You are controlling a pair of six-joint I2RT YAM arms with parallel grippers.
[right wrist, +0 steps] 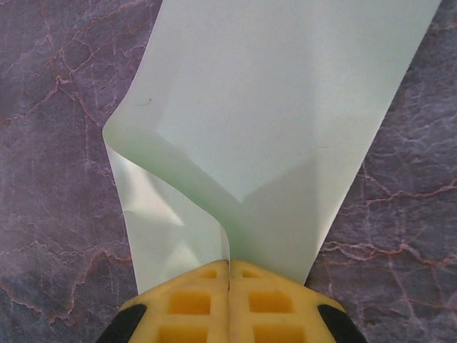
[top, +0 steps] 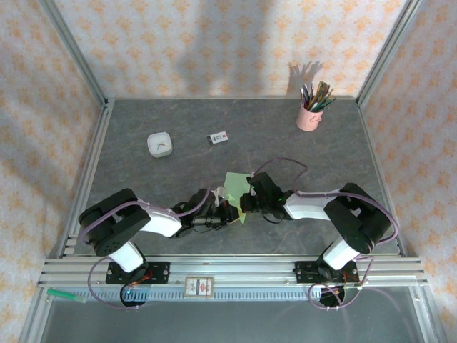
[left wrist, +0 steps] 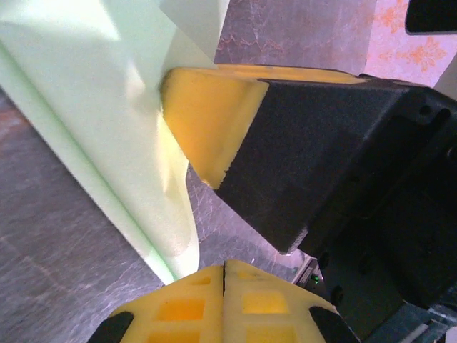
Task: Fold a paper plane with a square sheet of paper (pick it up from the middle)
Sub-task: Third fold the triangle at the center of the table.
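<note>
The square sheet of paper (top: 233, 185) is pale green and lies bent just in front of the two arms. In the right wrist view the paper (right wrist: 285, 107) curls into a fold, and my right gripper (right wrist: 228, 266) is shut on its near edge. In the left wrist view my left gripper (left wrist: 225, 275) is shut with nothing between its pads; the paper (left wrist: 107, 107) hangs just up and left of it. A yellow fingertip (left wrist: 203, 121) of the right gripper presses on the sheet there. From above, the left gripper (top: 228, 212) and the right gripper (top: 248, 202) almost touch.
A pink pencil cup (top: 309, 114) stands at the back right. A small white dish (top: 159, 144) and a small printed card (top: 218, 138) lie at the back left. An aluminium rail (top: 235, 268) runs along the near edge, with frame posts at the sides.
</note>
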